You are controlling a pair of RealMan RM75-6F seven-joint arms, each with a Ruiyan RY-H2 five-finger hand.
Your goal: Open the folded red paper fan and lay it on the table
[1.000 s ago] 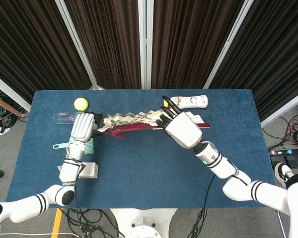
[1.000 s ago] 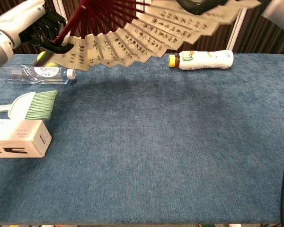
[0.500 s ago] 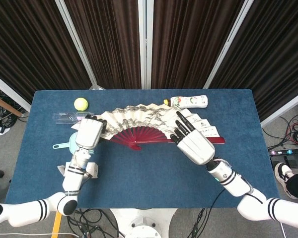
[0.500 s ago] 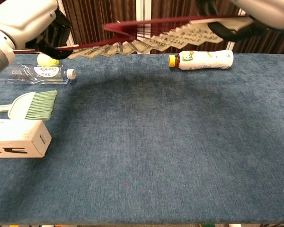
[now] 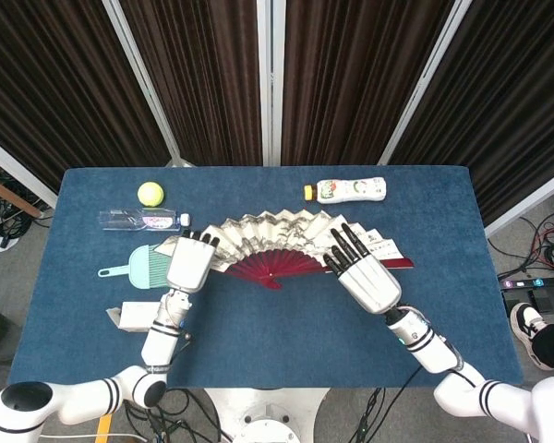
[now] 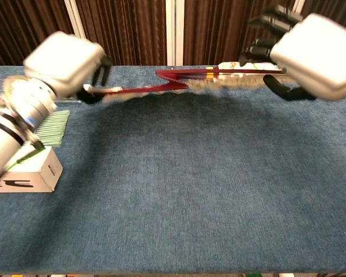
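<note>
The fan (image 5: pixel 282 242) is spread open, its long axis running left to right across the middle of the worktop (image 5: pixel 258 323), paper arc toward the far edge and red ribs meeting at a pivot on the near side. From the chest view it is level and slightly above the cloth. The left hand (image 5: pixel 189 263) grips its left end stick; the right hand (image 5: pixel 362 277) holds its right end, fingers extended over the paper. A clear bottle (image 5: pixel 143 220) lies near the far left, a ball (image 5: pixel 150 193) beyond it; a white bottle (image 5: pixel 349 189) lies by the far edge. A brush (image 5: pixel 140 268) and a box (image 6: pixel 23 173) sit at the left edge.
</note>
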